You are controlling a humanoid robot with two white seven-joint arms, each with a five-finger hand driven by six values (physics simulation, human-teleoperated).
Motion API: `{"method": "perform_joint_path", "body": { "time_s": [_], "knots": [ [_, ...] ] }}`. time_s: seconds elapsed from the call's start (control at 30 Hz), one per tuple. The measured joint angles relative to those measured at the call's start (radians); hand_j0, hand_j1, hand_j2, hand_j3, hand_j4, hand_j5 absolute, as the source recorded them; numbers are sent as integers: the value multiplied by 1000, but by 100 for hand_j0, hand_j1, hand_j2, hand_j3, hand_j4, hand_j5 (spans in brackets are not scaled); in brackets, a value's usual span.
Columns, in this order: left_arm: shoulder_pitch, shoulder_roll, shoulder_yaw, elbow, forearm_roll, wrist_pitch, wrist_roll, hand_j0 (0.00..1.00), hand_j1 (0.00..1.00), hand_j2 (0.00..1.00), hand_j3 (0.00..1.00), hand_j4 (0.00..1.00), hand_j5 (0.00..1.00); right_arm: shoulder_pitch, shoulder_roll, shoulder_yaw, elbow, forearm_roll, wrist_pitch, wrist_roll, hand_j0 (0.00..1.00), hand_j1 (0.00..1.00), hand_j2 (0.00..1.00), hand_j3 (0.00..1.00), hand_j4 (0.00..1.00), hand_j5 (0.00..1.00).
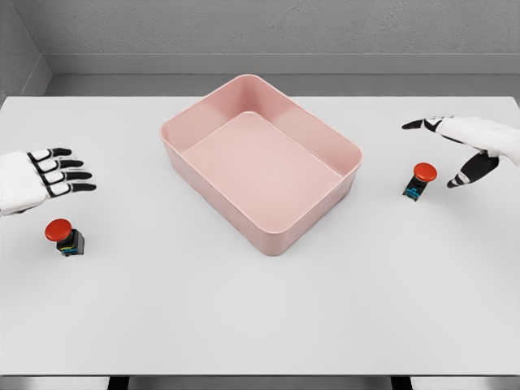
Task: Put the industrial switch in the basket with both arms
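Right now you are looking at a white table with a pink basket sitting turned at an angle near the middle, its inside holding nothing. Nothing is standing between the basket and either switch. One industrial switch is sitting on the table near the left edge, well apart from the basket; a second switch is sitting just right of the basket's right corner.

Your left hand is hovering above and behind the left switch, fingers spread and extended, holding nothing. Your right hand is hanging just right of the second switch, fingers loosely spread, gripping nothing.

Both switches are showing round red mushroom caps over small dark bodies with blue and yellow touches. The basket is looking smooth and matte, with rounded corners and sloping walls.
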Motion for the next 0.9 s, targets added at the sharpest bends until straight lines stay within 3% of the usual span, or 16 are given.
{"method": "perform_joint_path", "body": {
  "time_s": [0.2, 0.3, 0.73, 0.8, 0.83, 0.9],
  "knots": [
    [49, 1, 0, -22, -30, 0, -36, 100, 100, 100, 100, 100, 100, -15, 23, 45, 46, 0, 18, 2, 100, 100, 100, 100, 100, 100],
    [51, 1, 0, -28, -35, 0, -55, 100, 100, 100, 100, 100, 100, -48, 32, 71, 68, 0, 31, 2, 100, 100, 100, 100, 100, 100],
    [66, 1, 0, -34, -62, -1, -99, 100, 100, 100, 100, 100, 100, -49, 43, 130, 106, 0, 38, 2, 100, 100, 100, 100, 100, 100],
    [74, 1, 0, -36, -69, -1, -116, 100, 100, 100, 100, 100, 100, -49, 43, 130, 107, 0, 38, 2, 91, 91, 91, 91, 91, 91],
    [74, 0, 0, -36, -71, -1, -122, 100, 100, 100, 100, 100, 100, -49, 43, 131, 107, 0, 38, 2, 82, 82, 82, 82, 82, 82],
    [77, -3, 0, -37, -80, -1, -131, 100, 100, 100, 100, 100, 100, -49, 43, 131, 107, 0, 37, 2, 77, 77, 77, 77, 77, 77]
  ]
}}
